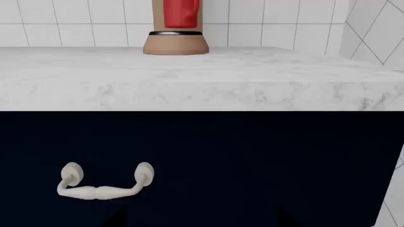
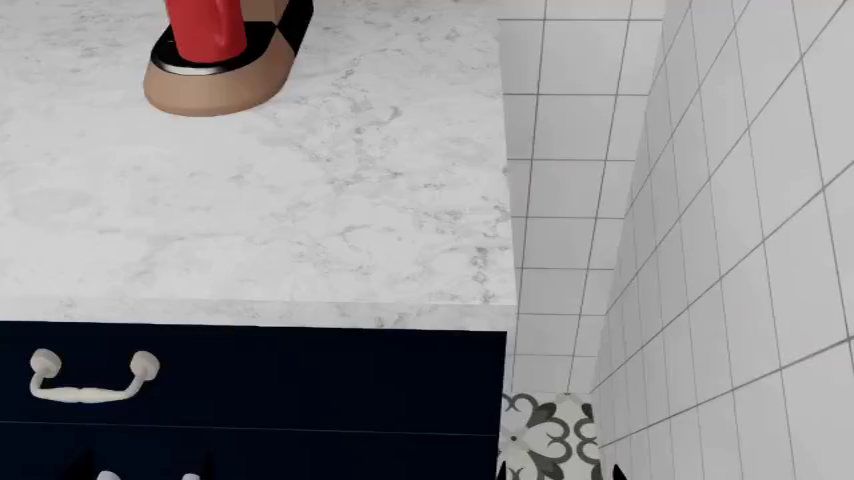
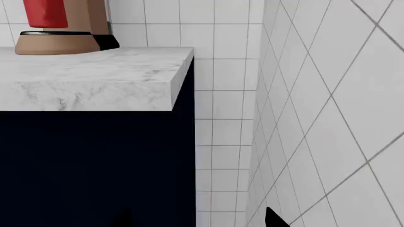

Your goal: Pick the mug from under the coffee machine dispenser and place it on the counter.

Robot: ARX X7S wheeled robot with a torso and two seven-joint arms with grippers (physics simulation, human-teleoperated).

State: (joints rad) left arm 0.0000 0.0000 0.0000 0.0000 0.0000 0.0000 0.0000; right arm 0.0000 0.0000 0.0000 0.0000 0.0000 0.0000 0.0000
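Observation:
The red mug (image 2: 203, 28) stands on the black drip tray (image 2: 200, 66) of the tan-brown coffee machine (image 2: 214, 92), toward the back of the white marble counter (image 2: 294, 210). Only its lower part shows; the dispenser nozzle is out of view. The mug also shows in the left wrist view (image 1: 181, 13) and the right wrist view (image 3: 45, 13). My left gripper (image 1: 202, 222) is open and empty, low in front of the navy drawer front (image 1: 252, 161). My right gripper (image 3: 198, 220) is open and empty, below the counter's right end (image 3: 180, 80).
A pale drawer handle (image 1: 104, 182) hangs on the navy front below the counter edge. A white tiled wall (image 2: 694, 250) closes the right side and runs behind the counter. Patterned floor tiles (image 2: 547, 440) show in the gap beside the cabinet.

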